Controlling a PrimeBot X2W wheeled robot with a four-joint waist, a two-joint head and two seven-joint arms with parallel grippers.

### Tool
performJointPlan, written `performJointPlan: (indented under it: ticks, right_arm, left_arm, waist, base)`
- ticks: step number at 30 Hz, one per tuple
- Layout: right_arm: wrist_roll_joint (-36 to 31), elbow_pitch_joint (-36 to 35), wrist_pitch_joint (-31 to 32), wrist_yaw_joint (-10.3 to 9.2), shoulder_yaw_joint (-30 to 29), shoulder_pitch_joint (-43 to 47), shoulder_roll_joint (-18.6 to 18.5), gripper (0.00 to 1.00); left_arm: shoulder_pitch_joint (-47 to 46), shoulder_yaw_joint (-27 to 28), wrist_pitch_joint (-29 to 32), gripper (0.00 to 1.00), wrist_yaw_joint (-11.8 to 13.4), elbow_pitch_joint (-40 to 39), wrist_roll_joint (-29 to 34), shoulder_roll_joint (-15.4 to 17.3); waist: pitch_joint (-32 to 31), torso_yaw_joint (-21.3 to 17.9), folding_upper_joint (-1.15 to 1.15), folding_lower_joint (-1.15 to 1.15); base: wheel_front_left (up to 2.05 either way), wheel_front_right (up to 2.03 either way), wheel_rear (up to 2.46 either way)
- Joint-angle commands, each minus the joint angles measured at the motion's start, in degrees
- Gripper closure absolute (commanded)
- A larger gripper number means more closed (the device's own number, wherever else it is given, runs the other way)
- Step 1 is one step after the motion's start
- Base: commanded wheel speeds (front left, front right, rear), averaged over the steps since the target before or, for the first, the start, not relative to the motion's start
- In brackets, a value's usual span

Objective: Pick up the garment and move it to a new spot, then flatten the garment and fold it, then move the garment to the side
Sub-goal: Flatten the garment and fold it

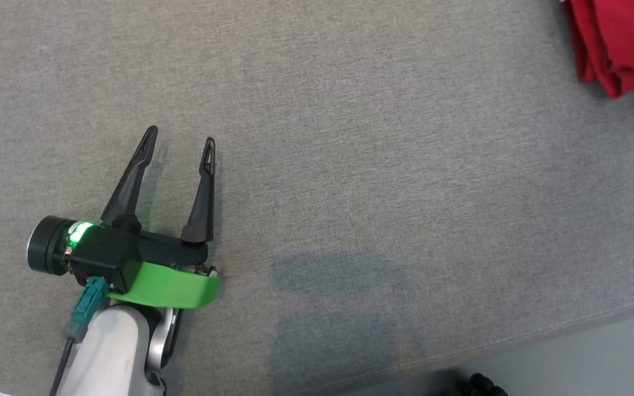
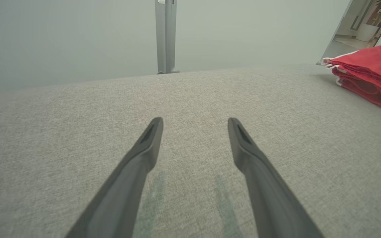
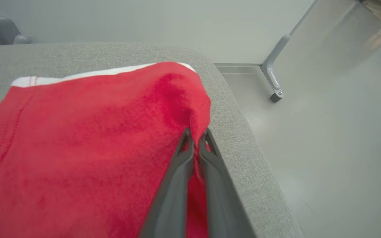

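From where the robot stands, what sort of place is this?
Likely an indoor test room: a wide grey fabric-covered surface, a folded red cloth garment at its corner, and smooth pale floor.

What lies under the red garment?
The grey cushioned surface shows around the red garment; the part beneath is covered. The right gripper has jaws shut on its edge.

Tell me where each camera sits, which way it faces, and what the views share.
Head view: on the head, facing down at the grey cushion; open left claw and forearm show.
Left wrist view: on that wrist, facing along the left claw across the cushion.
Right wrist view: on that wrist, facing along the right claw, shut on the red garment.
Shared: all show cushion and garment.
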Motion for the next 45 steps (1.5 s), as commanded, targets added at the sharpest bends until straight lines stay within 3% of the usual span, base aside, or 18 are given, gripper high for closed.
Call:
performJointPlan:
  ticks: [1,6,7,8,21,30,40,45]
  right_arm:
    - [-0.81,1.76,-1.0,-0.06,-0.33,-1.21,-0.21,1.0]
    - [-3.91,5.02,-4.44,-0.06,-0.71,-3.27,-0.75,1.0]
    - [-4.68,5.48,-5.22,-0.06,-0.8,-3.65,-0.81,0.7]
    - [-5.7,5.77,-6.05,-0.06,-0.88,-4.11,-0.87,0.0]
    - [-11.88,6.53,-8.7,-0.06,-5.61,-3.55,1.79,0.0]
    - [-15.09,-6.82,-8.68,-0.06,-11.37,2.1,3.5,0.0]
    - [-19.26,-19.33,-8.65,-0.06,-15.92,13.73,11.52,0.0]
    - [-23.59,-25.64,-8.65,-0.06,-18.24,22.82,17.48,0.0]
  left_arm:
    - [-0.14,-0.05,0.29,0.0,0.48,-0.69,0.53,0.57]
    - [0.56,-0.15,0.93,0.0,0.88,-2.06,0.6,0.99]
    - [0.54,-0.17,1.05,0.0,0.93,-2.26,0.62,1.12]
    - [0.46,-0.2,1.24,0.0,0.99,-2.46,0.66,1.19]
    - [0.05,-0.76,1.37,0.0,1.39,-2.26,0.0,1.53]
    - [-0.58,0.62,-1.08,0.0,1.94,0.8,-1.68,0.92]
    - [2.26,5.06,-3.59,0.0,3.78,6.01,-6.02,-1.02]
    - [5.23,7.68,-4.05,0.0,4.77,9.07,-7.34,-1.49]
  waist:
    - [2.02,2.15,0.35,0.0]
    - [2.79,2.5,0.35,0.0]
    - [2.94,2.48,0.35,0.0]
    - [3.08,2.43,0.35,0.0]
    - [2.02,0.88,0.35,0.0]
    - [-3.83,0.92,0.35,0.0]
    - [-14.61,2.28,0.35,0.0]
    - [-20.37,3.52,0.35,0.0]
  base:
    - [0.0,0.0,0.0]
    - [0.0,0.0,0.0]
    - [0.0,0.0,0.0]
    - [0.0,0.0,0.0]
    - [0.0,0.0,0.0]
    - [0.0,0.0,0.0]
    - [0.0,0.0,0.0]
    - [0.0,0.0,0.0]
